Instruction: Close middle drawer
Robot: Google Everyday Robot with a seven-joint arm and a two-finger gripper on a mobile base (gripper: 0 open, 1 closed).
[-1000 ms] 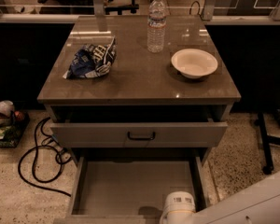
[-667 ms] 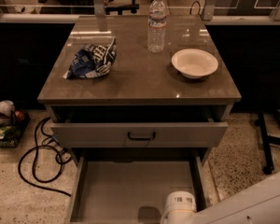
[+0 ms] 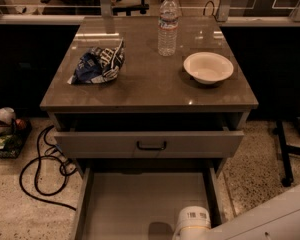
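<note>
- Arm and drawers sit exactly as they were a second ago; whether the pincer has closed since, I cannot tell.
- The middle drawer (image 3: pixel 140 199) gapes wide under the slightly open top drawer (image 3: pixel 150 144), its grey inside bare.
- The pincer (image 3: pixel 192 223) hangs low over the middle drawer's front right, probably staged for a push; spread or pressed together, I cannot tell.
</note>
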